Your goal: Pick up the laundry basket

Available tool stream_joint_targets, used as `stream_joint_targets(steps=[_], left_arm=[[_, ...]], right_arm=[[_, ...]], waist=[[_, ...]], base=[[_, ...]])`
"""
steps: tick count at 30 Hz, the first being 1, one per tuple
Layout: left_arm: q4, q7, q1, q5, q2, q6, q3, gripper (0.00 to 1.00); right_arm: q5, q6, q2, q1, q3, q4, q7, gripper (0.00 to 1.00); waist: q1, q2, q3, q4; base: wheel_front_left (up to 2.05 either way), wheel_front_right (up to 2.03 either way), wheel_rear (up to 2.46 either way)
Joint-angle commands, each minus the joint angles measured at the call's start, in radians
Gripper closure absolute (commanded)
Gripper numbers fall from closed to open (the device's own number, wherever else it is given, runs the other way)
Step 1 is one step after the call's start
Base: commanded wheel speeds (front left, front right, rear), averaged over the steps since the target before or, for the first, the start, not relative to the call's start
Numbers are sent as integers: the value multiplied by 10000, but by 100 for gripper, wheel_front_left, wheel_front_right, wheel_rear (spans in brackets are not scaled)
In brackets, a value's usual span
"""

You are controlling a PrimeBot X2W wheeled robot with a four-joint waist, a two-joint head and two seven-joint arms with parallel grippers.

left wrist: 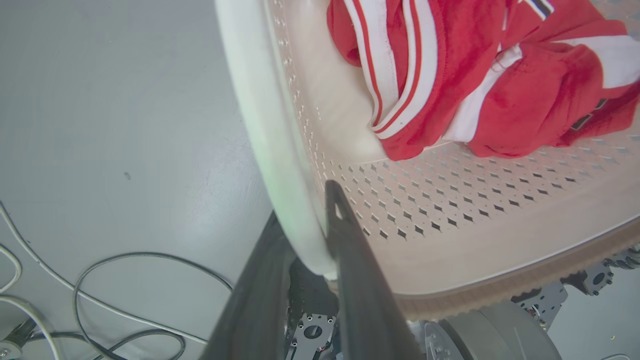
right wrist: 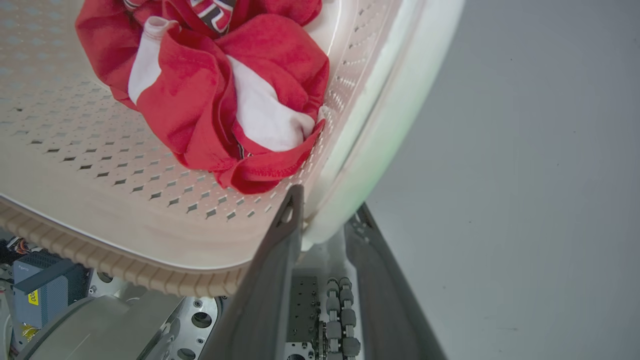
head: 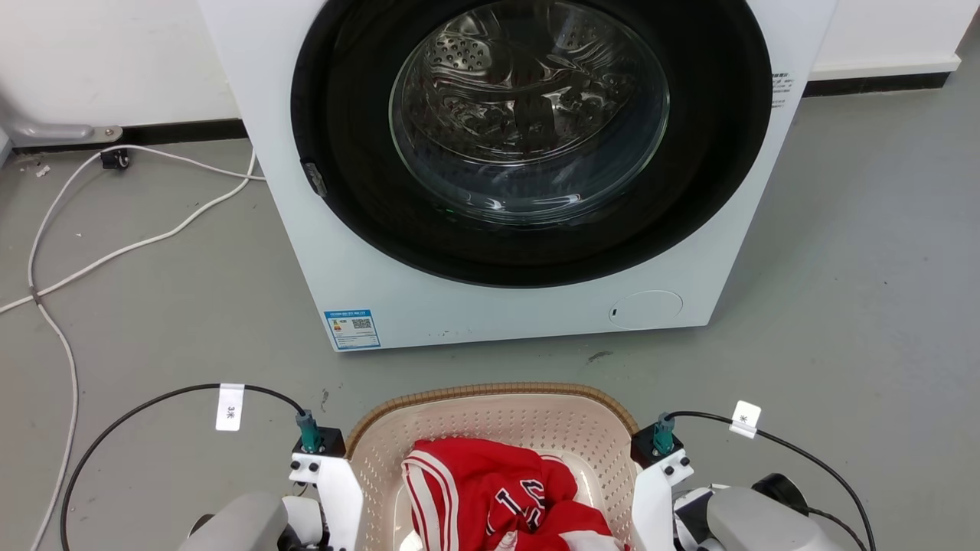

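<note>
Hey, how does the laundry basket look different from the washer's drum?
The laundry basket is cream plastic with a brown woven-look rim; the washer's drum is shiny metal. The laundry basket is open-topped and holds a red-and-white garment; the washer's drum sits behind a round glass door. Both have perforated walls.

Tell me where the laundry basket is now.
The laundry basket is at the head view's bottom centre, just before the washer, with a red garment inside; the left gripper and the right gripper clamp its opposite sides.
</note>
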Motion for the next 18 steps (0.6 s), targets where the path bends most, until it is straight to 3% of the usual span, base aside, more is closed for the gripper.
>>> stream_joint_targets(steps=[1, 18], left_arm=[[-10, -57, -122, -22, 71, -12, -58, 100], [112, -224, -276, -551, 120, -10, -604, 100]], right_arm=[[36, -7, -43, -73, 91, -54, -22, 100], [558, -7, -88, -200, 613, -99, 18, 100]], waist=[[0, -1, 0, 4], [0, -1, 16, 18]], base=[[0, 0, 0], [0, 0, 0]])
